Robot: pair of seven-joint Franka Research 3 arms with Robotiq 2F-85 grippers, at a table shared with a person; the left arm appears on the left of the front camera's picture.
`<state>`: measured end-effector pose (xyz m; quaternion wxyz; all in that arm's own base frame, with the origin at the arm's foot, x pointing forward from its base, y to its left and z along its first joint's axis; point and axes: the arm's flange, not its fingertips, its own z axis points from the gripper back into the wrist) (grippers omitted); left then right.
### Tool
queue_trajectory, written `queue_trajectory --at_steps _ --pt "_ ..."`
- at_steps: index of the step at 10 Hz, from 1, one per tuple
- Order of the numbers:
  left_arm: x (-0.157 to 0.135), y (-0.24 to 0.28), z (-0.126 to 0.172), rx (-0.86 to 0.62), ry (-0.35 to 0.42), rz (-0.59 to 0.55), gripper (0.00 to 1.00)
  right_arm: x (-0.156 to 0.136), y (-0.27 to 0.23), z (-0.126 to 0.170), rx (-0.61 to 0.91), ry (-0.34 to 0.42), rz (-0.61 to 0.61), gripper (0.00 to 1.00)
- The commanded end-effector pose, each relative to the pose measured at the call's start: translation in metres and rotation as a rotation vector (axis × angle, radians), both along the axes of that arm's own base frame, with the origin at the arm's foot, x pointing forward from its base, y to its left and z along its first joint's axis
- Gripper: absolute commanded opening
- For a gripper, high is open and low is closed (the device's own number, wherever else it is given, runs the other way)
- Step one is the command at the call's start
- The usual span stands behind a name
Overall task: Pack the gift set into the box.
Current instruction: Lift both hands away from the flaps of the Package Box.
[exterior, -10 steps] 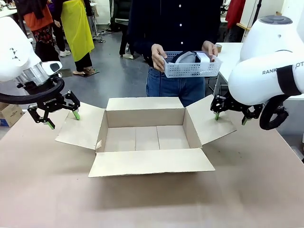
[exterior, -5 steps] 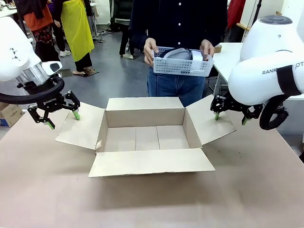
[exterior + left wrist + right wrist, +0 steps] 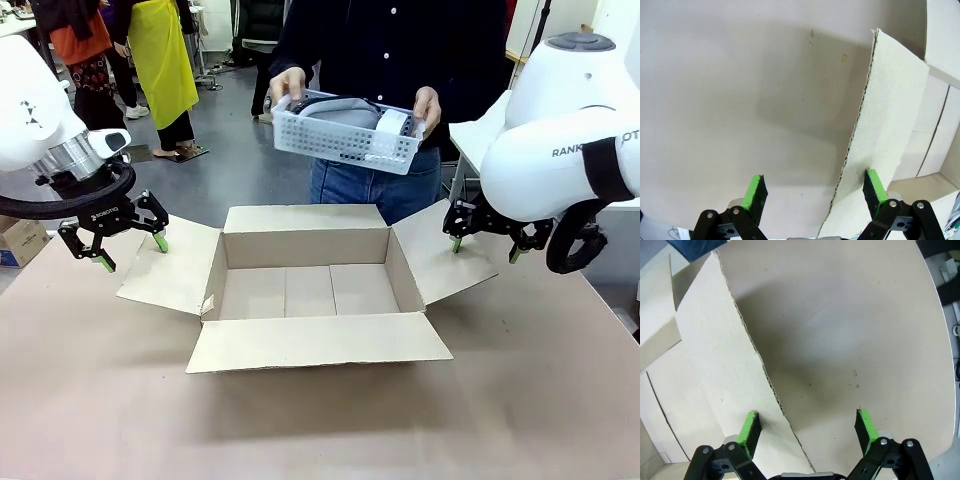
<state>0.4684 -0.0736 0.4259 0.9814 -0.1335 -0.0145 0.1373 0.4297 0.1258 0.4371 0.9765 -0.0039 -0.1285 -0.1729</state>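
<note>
The right arm [image 3: 575,150] shows "RANK" above its fingers [image 3: 457,243]; small print above the left fingers [image 3: 161,242] reads "ROBOTIQ".

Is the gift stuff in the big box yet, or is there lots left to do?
Not yet. Done: the box sits open, with the left gripper and right gripper open astride its side flaps. In hand: a person holds the basket up at its far side. Left: lowering the basket in.

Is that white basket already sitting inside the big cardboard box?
No, the person holds the basket in the air beyond the open box, whose floor is bare.
</note>
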Motion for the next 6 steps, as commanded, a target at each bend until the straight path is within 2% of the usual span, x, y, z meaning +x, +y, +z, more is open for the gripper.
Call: queue_trajectory --at_steps 1,6 --pt "-0.0014 0.0003 0.0018 0.021 -0.003 0.013 1.0 0.0013 0.0018 0.0003 -0.024 -0.008 -0.026 1.0" --pt "-0.0014 0.0003 0.0018 0.021 -0.003 0.013 1.0 0.0013 0.0018 0.0003 -0.024 -0.008 -0.026 1.0"
